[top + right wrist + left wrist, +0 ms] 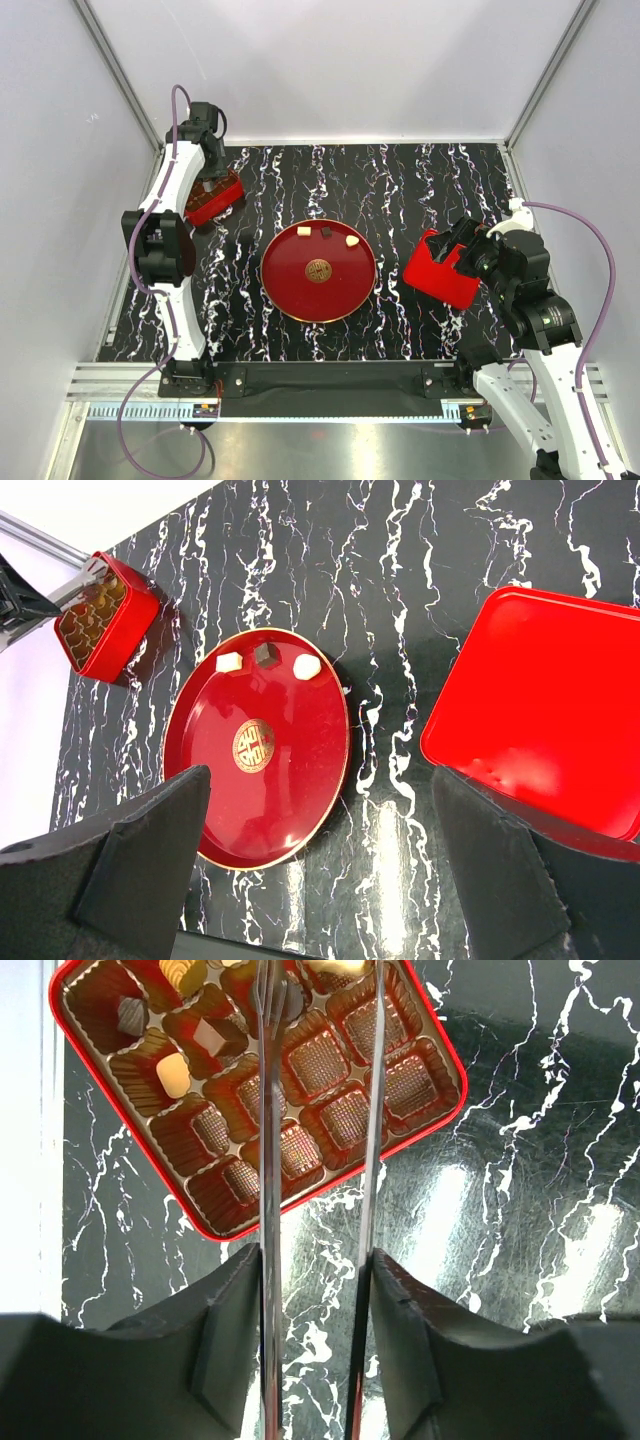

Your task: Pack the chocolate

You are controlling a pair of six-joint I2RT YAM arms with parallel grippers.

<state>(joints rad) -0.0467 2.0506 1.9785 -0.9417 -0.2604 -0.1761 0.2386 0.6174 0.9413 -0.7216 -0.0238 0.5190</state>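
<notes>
Your left pincer [323, 980] hangs parted, empty, over the box [420, 1070] it fills. Right pincer [320, 860] gapes idle; three chocolates [265, 654] wait on the plate [290, 810].

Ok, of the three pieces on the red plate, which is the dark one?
The middle piece: dark brown, sitting between a cream square piece towards the chocolate box and a rounder white piece towards the lid.

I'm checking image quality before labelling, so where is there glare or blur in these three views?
Left wrist: two bright glare patches on the marble table, the black mount near the lens dark and soft, the chocolate box sharp. Right wrist: sheen on the red lid, a pale streak on the table beside the red plate. Top external: even light, soft shadows, no blur.
</notes>
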